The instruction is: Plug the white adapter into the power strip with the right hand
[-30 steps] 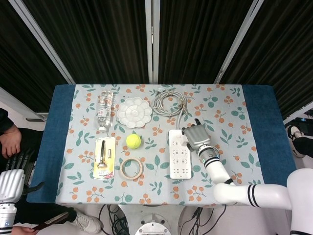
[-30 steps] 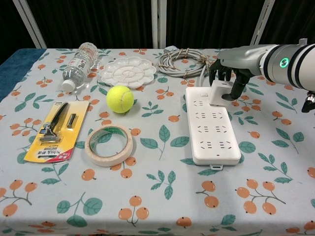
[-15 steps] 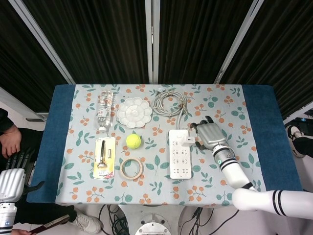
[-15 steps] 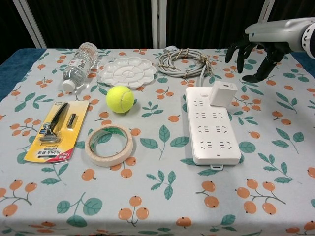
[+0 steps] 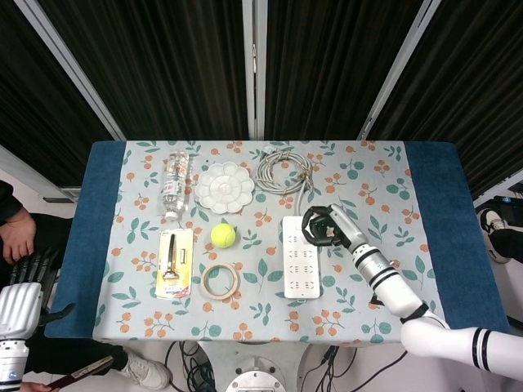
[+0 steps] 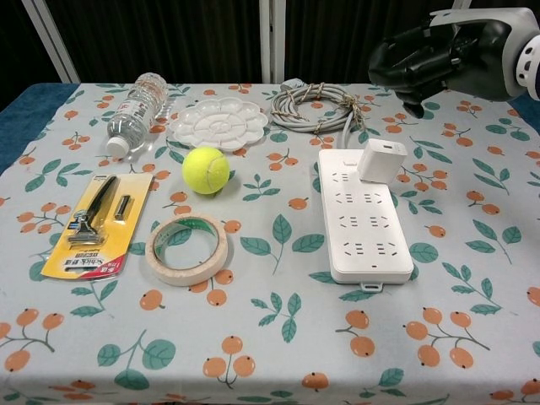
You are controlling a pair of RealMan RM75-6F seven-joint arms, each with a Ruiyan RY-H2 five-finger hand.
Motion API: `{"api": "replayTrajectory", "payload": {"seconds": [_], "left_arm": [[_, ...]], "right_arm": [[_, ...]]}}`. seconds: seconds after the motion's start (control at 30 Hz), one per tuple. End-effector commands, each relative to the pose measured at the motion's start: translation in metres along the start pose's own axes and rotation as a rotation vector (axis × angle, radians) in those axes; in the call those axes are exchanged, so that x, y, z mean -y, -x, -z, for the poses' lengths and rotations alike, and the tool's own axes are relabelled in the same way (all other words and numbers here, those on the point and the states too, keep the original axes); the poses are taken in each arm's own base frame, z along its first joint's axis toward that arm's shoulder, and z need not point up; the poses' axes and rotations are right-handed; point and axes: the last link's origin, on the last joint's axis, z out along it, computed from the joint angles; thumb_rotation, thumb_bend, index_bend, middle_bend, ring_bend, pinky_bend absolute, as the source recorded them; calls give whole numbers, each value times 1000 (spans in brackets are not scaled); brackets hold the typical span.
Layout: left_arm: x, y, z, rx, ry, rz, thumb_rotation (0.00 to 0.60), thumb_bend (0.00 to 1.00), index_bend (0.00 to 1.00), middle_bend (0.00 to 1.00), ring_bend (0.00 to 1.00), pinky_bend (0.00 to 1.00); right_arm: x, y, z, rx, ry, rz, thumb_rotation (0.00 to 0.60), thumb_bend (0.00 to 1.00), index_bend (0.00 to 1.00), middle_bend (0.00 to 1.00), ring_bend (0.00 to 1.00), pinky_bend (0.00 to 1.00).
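glossy white plastic power strip (image 6: 360,214); fuzzy tennis ball (image 6: 206,170); printed cloth tablecloth (image 6: 278,337).

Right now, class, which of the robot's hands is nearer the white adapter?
Right. The right hand hangs above and just behind the adapter, not touching it. The left hand sits at the table's far left edge, well away.

The right hand (image 6: 422,63) is black at the fingers with a silver-white wrist. Just below it, the adapter (image 6: 381,159) and strip (image 6: 360,218) are plain white. The cloth (image 6: 278,337) under them is pale grey, printed with teal leaves and orange berries, with dark blue edges. To the hand's left lie a grey cable (image 6: 312,108), a white palette (image 6: 218,123), a yellow-green ball (image 6: 206,170), beige tape (image 6: 186,248), a clear bottle (image 6: 134,109) and a yellow razor card (image 6: 97,224).
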Motion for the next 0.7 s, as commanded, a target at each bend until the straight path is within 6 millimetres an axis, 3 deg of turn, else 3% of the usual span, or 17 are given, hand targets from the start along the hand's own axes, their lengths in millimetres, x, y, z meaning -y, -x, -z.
{"api": "replayTrajectory", "payload": {"seconds": [0.03, 0.23, 0.7], "left_arm": [[0, 0, 0, 1, -1, 0, 600, 70, 0, 11, 0, 0], [0, 1, 1, 8, -5, 0, 600, 71, 0, 11, 0, 0], [2, 3, 0, 12, -13, 4, 600, 70, 0, 11, 0, 0]], "right_arm": [[-17, -4, -7, 11, -33, -401, 600, 766, 999, 927, 937, 925], [-32, -3, -20, 28, 4, -552, 600, 879, 1000, 953, 1000, 1000], [-46, 21, -35, 97, 25, -577, 600, 903, 1000, 955, 1000, 1000]]}}
